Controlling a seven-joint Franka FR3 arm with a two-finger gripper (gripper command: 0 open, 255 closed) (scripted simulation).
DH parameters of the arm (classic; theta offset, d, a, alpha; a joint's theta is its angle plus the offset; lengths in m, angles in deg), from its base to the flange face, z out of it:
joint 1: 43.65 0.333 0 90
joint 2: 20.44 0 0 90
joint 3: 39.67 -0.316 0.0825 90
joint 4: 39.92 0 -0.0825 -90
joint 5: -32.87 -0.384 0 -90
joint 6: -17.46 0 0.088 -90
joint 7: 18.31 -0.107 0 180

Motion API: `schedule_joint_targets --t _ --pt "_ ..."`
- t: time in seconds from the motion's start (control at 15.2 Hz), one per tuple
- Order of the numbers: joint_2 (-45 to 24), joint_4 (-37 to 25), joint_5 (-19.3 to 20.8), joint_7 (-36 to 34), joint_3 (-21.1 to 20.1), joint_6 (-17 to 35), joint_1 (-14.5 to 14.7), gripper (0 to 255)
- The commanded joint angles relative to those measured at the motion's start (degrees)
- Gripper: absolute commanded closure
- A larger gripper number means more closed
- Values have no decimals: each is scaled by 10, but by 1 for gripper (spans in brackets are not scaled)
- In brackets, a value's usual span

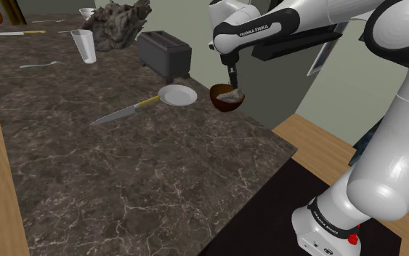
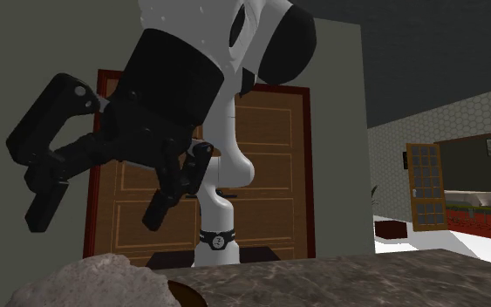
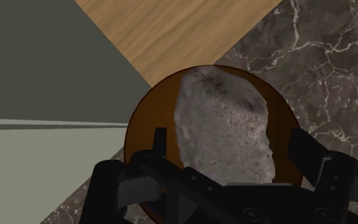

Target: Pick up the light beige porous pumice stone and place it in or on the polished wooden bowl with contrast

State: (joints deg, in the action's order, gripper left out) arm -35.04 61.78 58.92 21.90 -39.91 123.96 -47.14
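**Gripper** (image 3: 229, 133): black, two fingers, standing apart. The fingers (image 3: 160, 141) touch nothing and hold nothing. It points down over the back edge of the counter.

**Stone** (image 3: 225, 127): pale grey-beige, rough and speckled. It lies directly under the open jaws, in the gap between them but clear of both fingers. Its long axis runs crosswise to the line joining the fingers, so they flank its long sides. In the second exterior view its lumpy top sits below the fingertips with open space between.

**Bowl** (image 3: 136, 127): round, brown and glossy, set under the stone. The stone rests inside it and covers most of the hollow, leaving a brown crescent on the side of each finger. In the shoulder view the bowl stands near the counter's edge, with the gripper just above it.

**Counter** (image 3: 323, 51): dark marbled stone. The bowl stands at its back edge, with wooden floor (image 3: 171, 32) beyond the edge.

**Plate** (image 1: 177, 95): white, just beside the bowl on the shoulder view's left. A knife (image 1: 123, 111) lies further left.

**Toaster** (image 1: 164, 51): dark grey, behind the plate.

**Status, as judged**: the placing looks done. The remaining move turns on the stone lying straight below the jaws, so a vertical lift should clear both stone and bowl rim, while sideways travel risks nudging the bowl off the edge.
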Motion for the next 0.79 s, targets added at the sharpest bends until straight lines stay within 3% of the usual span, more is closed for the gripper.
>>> schedule_joint_targets --t 0.0,0.2,0.73 --pt "2 -15 -3 2 -3 -18 4 0" --pt "4 -61 -9 7 -9 -68 15 0" --pt "4 -61 -9 7 -9 -68 15 0"
